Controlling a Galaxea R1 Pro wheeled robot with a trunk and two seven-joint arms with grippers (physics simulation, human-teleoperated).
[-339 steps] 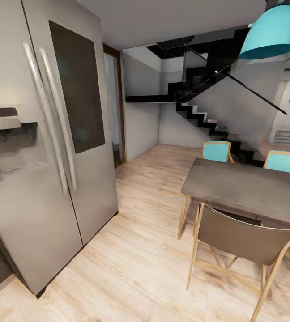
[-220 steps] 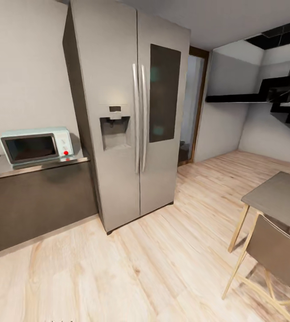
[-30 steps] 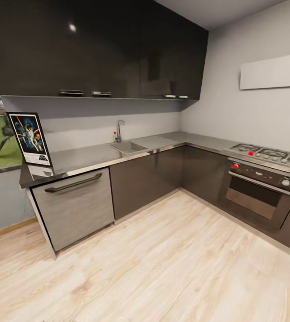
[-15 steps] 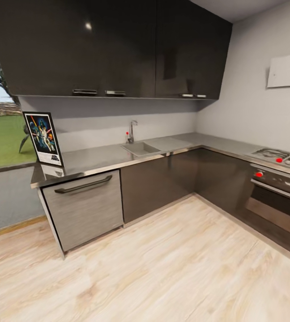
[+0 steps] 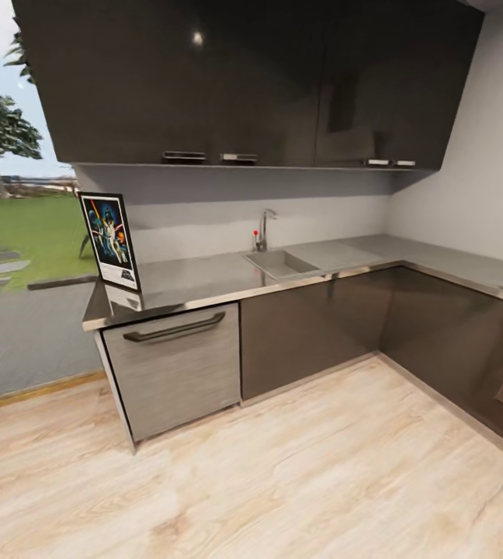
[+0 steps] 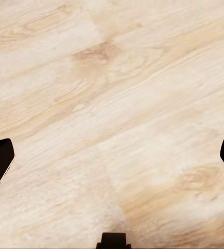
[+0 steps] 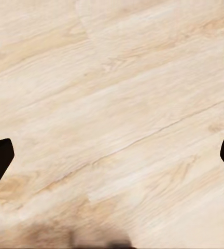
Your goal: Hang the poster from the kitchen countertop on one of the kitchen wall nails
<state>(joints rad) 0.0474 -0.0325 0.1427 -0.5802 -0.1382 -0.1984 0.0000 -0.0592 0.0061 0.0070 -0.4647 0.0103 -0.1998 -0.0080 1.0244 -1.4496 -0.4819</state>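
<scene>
So the camera is swinging left across the kitchen. Compared with a second ago the whole picture is sliding rightward: the poster (image 5: 111,241) was hugging the left edge of the frame and is now sitting more toward the middle-left, while the oven and hob that were filling the right side are mostly slipping off the right edge. That's the view turning, not the things moving.

The poster is standing upright at the left end of the counter (image 5: 205,281), right above the dishwasher front (image 5: 175,367), with its reflection showing in the shiny top. The sink (image 5: 281,263) and tap (image 5: 265,227) are sitting further right along the same run, well apart from it. A window with lawn and trees is opening up in the upper left.

Both wrist cameras are looking down at the wooden floor (image 6: 112,104). The left pincer (image 6: 112,155) is spread wide with nothing in it, dark tips just peeking in at the two sides; the right pincer (image 7: 112,155) is the same, wide apart and empty.

My read: the robot is lining itself up on the poster, still some way off, so it needs to roll closer before any reaching. I can't pick out a nail on the walls showing here.
</scene>
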